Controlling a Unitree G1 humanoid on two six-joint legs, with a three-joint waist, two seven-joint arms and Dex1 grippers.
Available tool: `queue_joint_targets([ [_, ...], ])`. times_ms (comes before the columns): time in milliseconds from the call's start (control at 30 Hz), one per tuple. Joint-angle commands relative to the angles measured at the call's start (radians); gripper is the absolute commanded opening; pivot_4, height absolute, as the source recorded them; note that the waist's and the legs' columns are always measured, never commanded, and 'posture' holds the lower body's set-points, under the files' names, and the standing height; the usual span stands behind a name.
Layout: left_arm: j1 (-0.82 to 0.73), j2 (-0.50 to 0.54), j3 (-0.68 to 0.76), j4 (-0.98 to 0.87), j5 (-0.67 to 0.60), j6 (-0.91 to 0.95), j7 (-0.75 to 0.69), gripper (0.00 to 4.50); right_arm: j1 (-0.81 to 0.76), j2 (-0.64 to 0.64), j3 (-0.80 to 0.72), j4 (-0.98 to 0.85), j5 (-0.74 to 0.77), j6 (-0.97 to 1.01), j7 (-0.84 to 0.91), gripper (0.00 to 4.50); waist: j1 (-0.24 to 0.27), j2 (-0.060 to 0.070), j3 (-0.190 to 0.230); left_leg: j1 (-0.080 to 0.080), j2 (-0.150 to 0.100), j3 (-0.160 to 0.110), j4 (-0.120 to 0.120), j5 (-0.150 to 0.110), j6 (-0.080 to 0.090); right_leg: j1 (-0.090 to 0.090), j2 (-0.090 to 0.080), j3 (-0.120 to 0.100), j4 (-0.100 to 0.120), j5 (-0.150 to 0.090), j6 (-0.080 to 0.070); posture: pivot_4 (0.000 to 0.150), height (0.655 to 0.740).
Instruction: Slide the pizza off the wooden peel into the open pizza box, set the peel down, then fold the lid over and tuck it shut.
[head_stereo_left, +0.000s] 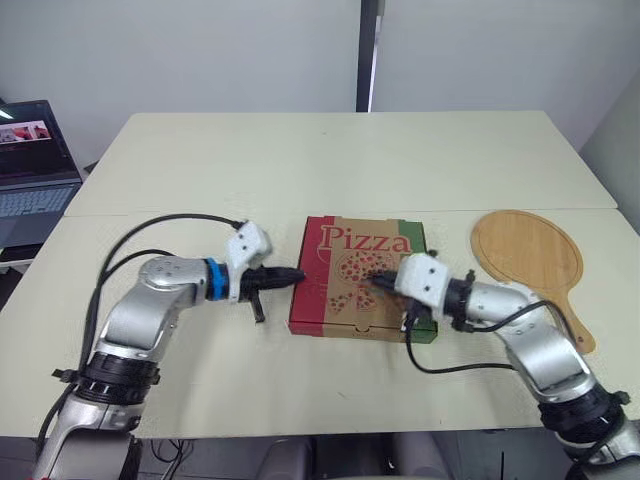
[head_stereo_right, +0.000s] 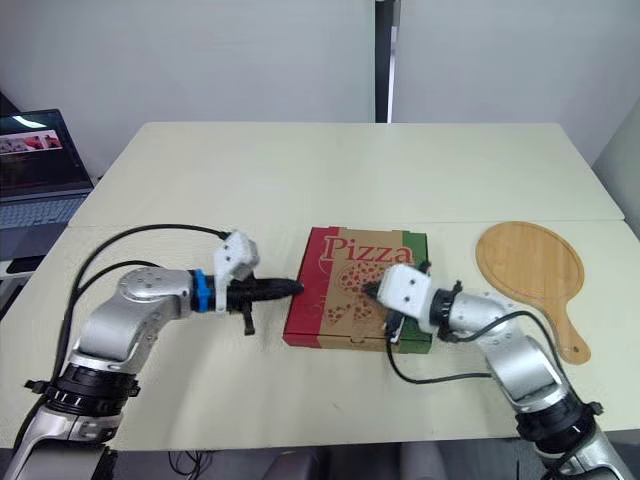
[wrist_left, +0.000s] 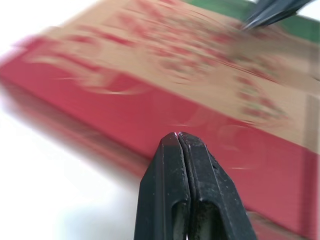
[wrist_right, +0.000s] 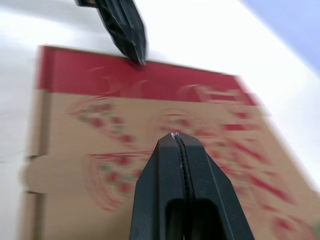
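The right hand (head_stereo_left: 378, 281), fingers pinched together and empty, presses on the lid of the pizza box (head_stereo_left: 335, 305), which lies closed on the counter (head_stereo_left: 300, 160). The left hand (head_stereo_left: 296, 274), also closed and empty, touches the box's left edge. The cardboard is probably light and slides easily, so it is best pressed near the edges. The wooden peel (head_stereo_left: 527, 250) lies beyond, to the right.

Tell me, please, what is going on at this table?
The pizza box lies closed on the table, and the empty wooden peel lies beside it on the robot's right. The left gripper, jaws shut, is at the box's red left edge; the right gripper, jaws shut, is over the lid, seemingly pressing it shut.
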Motion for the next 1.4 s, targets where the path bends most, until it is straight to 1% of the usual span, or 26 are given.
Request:
queue_joint_targets([
  [33, 0.046, -0.013, 0.096, -0.017, 0.006, -0.001, 0.129, 0.0, 0.039, -0.016, -0.142, -0.039, 0.016, 0.022, -0.065, 0.02, 0.0, 0.0, 0.0, 0.0, 0.0, 0.0, 0.0, 0.0, 0.0, 0.0, 0.0, 0.0, 0.0, 0.0, 0.0, 0.15, 0.74],
  [100, 0.099, -0.015, 0.092, -0.039, 0.016, 0.005, 0.156, 0.0, 0.071, -0.039, -0.182, -0.011, -0.012, 0.029, -0.088, 0.02, 0.001, 0.0, 0.0, 0.0, 0.0, 0.001, 0.0, 0.0, 0.0, 0.0, 0.0, 0.001, -0.001, 0.0, 0.0, 0.15, 0.74],
  [200, 0.165, -0.028, 0.053, -0.091, 0.008, 0.035, 0.172, 0.0, 0.111, -0.069, -0.19, 0.049, -0.058, 0.02, -0.113, 0.02, 0.001, 0.0, 0.0, 0.0, -0.001, 0.001, -0.001, 0.0, 0.0, 0.0, -0.001, 0.001, -0.001, 0.0, 0.0, 0.15, 0.74],
  [300, 0.207, -0.044, -0.001, -0.145, 0.005, 0.055, 0.172, 0.0, 0.126, -0.058, -0.182, 0.086, -0.072, 0.044, -0.135, 0.02, 0.002, 0.0, 0.0, 0.0, 0.0, 0.001, -0.001, 0.0, 0.0, 0.0, -0.001, 0.001, -0.001, 0.0, 0.0, 0.15, 0.74],
  [400, 0.226, -0.058, -0.025, -0.193, -0.014, 0.087, 0.177, 0.0, 0.15, -0.052, -0.152, 0.097, -0.079, 0.063, -0.123, 0.02, 0.002, 0.0, 0.0, 0.0, 0.0, 0.001, -0.001, -0.001, 0.002, 0.0, -0.001, 0.001, 0.0, 0.0, 0.0, 0.15, 0.74],
  [600, 0.259, -0.04, -0.05, -0.237, -0.028, 0.106, 0.154, 0.0, 0.178, -0.035, -0.104, 0.082, -0.06, 0.059, -0.089, 0.02, 0.001, 0.0, 0.0, 0.0, 0.0, 0.001, -0.001, -0.001, 0.001, 0.0, -0.001, 0.001, -0.001, 0.0, 0.0, 0.15, 0.74],
  [800, 0.262, -0.031, -0.037, -0.22, -0.022, 0.095, 0.149, 0.0, 0.174, -0.037, -0.103, 0.083, -0.066, 0.055, -0.085, 0.02, 0.0, 0.0, 0.0, 0.0, 0.0, 0.001, -0.001, -0.001, 0.001, 0.0, -0.001, 0.001, -0.001, 0.0, 0.0, 0.15, 0.74],
  [867, 0.269, -0.026, -0.025, -0.221, -0.026, 0.092, 0.147, 0.0, 0.183, -0.047, -0.125, 0.083, -0.067, 0.046, -0.091, 0.02, 0.001, 0.0, 0.0, 0.0, 0.0, 0.001, -0.001, -0.001, 0.001, 0.0, -0.001, 0.001, -0.001, 0.0, 0.0, 0.15, 0.74],
  [933, 0.281, -0.015, 0.009, -0.226, -0.035, 0.089, 0.149, 0.0, 0.201, -0.052, -0.176, 0.069, -0.04, 0.037, -0.092, 0.02, 0.001, 0.0, 0.0, 0.0, 0.0, 0.001, -0.001, -0.001, 0.001, 0.0, -0.001, 0.001, -0.001, 0.0, 0.0, 0.15, 0.74],
  [1000, 0.302, 0.002, 0.061, -0.221, -0.034, 0.063, 0.155, 0.0, 0.237, -0.057, -0.262, 0.058, -0.004, -0.001, -0.098, 0.02, 0.001, 0.001, 0.0, 0.0, 0.0, 0.001, -0.001, -0.001, 0.001, 0.0, -0.001, 0.001, -0.001, 0.0, 0.0, 0.15, 0.74],
  [1067, 0.353, 0.032, 0.163, -0.186, -0.024, 0.01, 0.168, 0.0, 0.299, -0.062, -0.407, 0.09, 0.044, -0.056, -0.108, 0.02, 0.003, 0.001, 0.0, -0.001, 0.0, 0.001, -0.001, -0.001, 0.001, 0.0, -0.001, 0.001, -0.001, 0.0, 0.0, 0.15, 0.74],
  [1133, 0.386, 0.04, 0.221, -0.162, -0.017, -0.021, 0.197, 0.0, 0.339, -0.068, -0.495, 0.128, 0.074, -0.095, -0.107, 0.02, 0.005, 0.001, 0.001, -0.001, 0.0, 0.001, -0.001, -0.001, 0.002, 0.0, -0.001, 0.001, -0.002, 0.0, 0.0, 0.15, 0.74],
  [1267, 0.489, 0.029, 0.311, -0.11, 0.065, -0.181, 0.277, 0.0, 0.411, -0.139, -0.664, 0.291, 0.1, -0.215, -0.056, 0.02, 0.009, 0.001, 0.001, 0.001, 0.0, 0.003, -0.002, -0.002, 0.004, 0.002, -0.001, 0.001, -0.002, 0.0, 0.0, 0.15, 0.74],
  [1400, 0.54, -0.021, 0.381, -0.083, 0.068, -0.221, 0.36, 0.0, 0.412, -0.211, -0.748, 0.506, 0.124, -0.261, -0.017, 0.02, 0.008, 0.001, 0.001, 0.002, 0.0, 0.004, -0.002, -0.002, 0.004, 0.003, -0.001, 0.002, -0.002, -0.001, -0.001, 0.15, 0.74],
])
